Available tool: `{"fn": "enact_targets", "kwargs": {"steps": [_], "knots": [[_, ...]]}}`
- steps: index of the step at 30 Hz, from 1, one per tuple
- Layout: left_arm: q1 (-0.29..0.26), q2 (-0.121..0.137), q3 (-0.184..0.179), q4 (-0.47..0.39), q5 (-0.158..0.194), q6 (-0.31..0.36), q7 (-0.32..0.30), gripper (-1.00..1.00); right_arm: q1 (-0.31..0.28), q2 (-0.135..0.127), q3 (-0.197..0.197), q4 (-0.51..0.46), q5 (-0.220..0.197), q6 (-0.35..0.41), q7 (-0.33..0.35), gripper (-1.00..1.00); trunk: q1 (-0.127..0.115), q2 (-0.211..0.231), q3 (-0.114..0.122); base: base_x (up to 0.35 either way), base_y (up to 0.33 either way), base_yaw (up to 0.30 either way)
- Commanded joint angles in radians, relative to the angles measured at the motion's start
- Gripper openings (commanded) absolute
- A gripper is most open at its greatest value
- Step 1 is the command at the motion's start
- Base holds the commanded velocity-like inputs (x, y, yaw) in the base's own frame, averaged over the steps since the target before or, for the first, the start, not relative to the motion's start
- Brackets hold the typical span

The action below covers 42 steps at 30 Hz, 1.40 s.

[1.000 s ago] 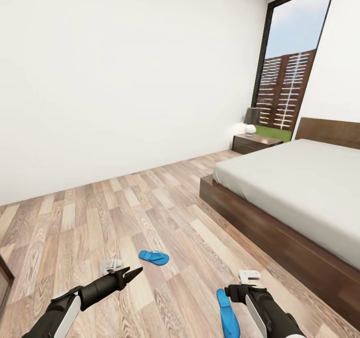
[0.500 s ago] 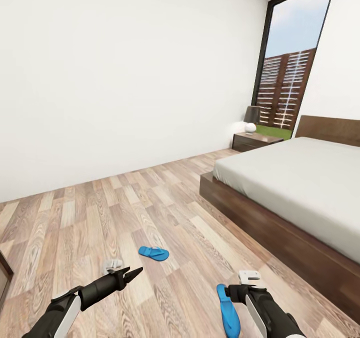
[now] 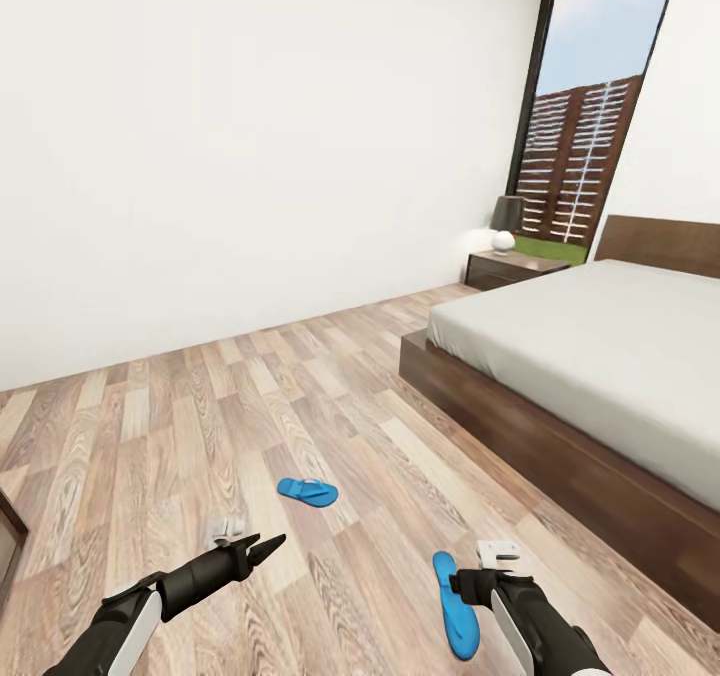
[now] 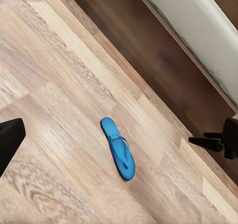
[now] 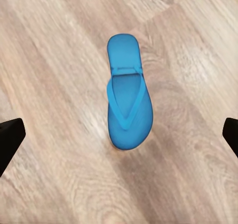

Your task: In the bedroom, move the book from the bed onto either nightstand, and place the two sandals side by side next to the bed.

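So the two sandals are both on the floor and nowhere near paired up. One sandal lies right below our right claw, and in the right wrist view it sits square between the two dark fingertips at the edges, so that claw is spread wide with nothing in it. The other sandal is further out on the planks, apart from the first and pointing a different way. Our left claw hangs just above the floor short of that one, and its jaws are spread wide at the tips, holding nothing.

Neither sandal is next to the bed yet; we'd call that half of the job basically not started. As for the book, we can't spot it on the part of the mattress we see, so no verdict there.

The nightstand is way back by the tall window, with a small lamp on top. The floor is light wood plank, flat and bare around the sandals, with white walls behind.
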Motion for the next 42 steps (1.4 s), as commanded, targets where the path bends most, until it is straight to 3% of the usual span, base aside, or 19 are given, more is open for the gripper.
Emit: {"fn": "enact_targets", "kwargs": {"steps": [1,42], "knots": [[0.0,0.0,0.0,0.0,0.007,0.01,-0.002,1.0,0.0,0.0,-0.001,-0.002,0.0,0.005,-0.001,1.0,0.0,-0.001,-0.005,0.0,0.0,0.0],[0.0,-0.007,0.0,0.002,0.007,0.011,-0.002,1.0,0.0,0.002,0.0,0.003,0.0,0.005,-0.001,1.0,0.019,-0.01,-0.164,0.0,0.0,0.0]]}}
